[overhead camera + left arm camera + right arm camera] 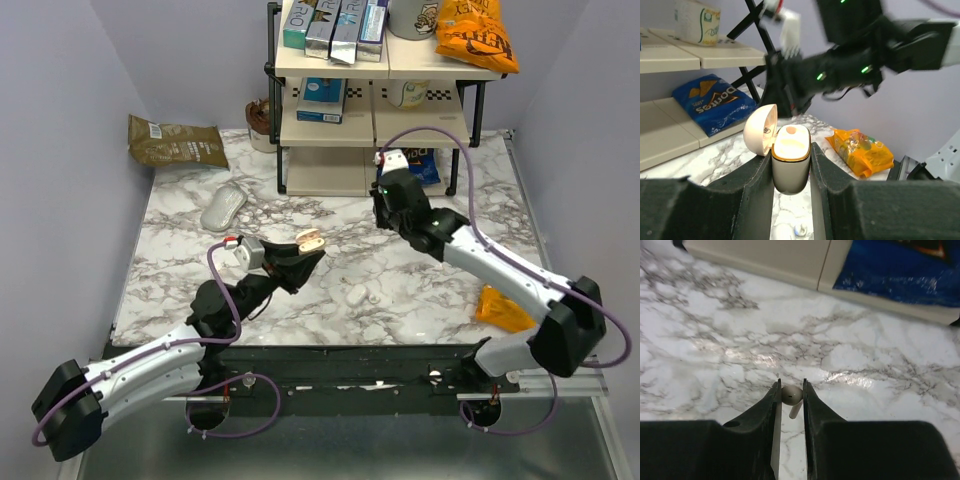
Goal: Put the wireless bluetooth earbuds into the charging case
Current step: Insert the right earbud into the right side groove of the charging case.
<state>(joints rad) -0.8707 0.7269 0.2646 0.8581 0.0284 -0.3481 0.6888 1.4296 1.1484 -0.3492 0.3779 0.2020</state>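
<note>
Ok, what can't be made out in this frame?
Top view: the earbud is hidden by the right gripper.
Left wrist view: the inside of the open case is washed out; whether another earbud already sits there is unclear.
Left wrist view: a small object at the bottom edge is too blurred to identify.

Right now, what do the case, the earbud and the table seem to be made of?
Case: likely smooth plastic, off-white with a soft sheen and a gold-toned rim.
Earbud: probably hard plastic, smooth beige, with an evenly moulded round head and stem.
Table: marble-look top, white with grey veins and glossy reflections; real stone or laminate, I cannot tell.
</note>
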